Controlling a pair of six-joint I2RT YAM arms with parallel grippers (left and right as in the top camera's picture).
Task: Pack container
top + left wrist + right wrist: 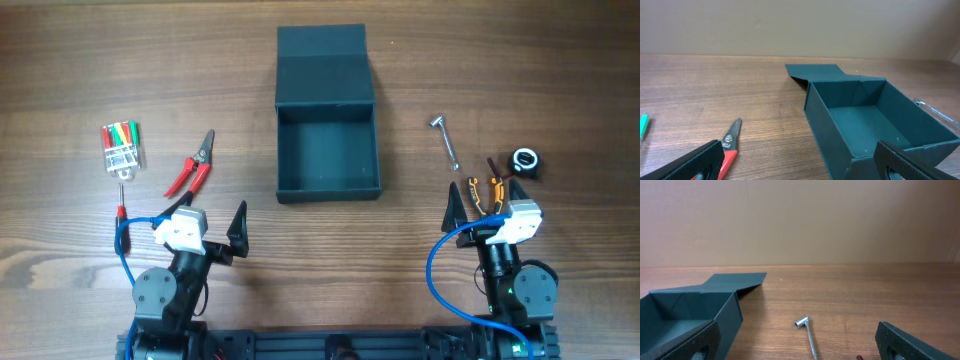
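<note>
One box, dead centre of the table (80, 60): the container (328, 150) sits with its lid (323, 65) folded flat back, away from the arms, so the empty well faces up, ready for loading. The tools are split to either side, each lot within one arm's reach. Red-handled snips (190, 170) and a bit case (121, 147) lie on the left, a silver wrench (446, 142) and orange pliers (486, 192) on the right. The left gripper (208, 214) and right gripper (487, 200) sit at the near edge, jaws spread wide, gripping nothing. I'd say they're poised for a first pick.
</note>
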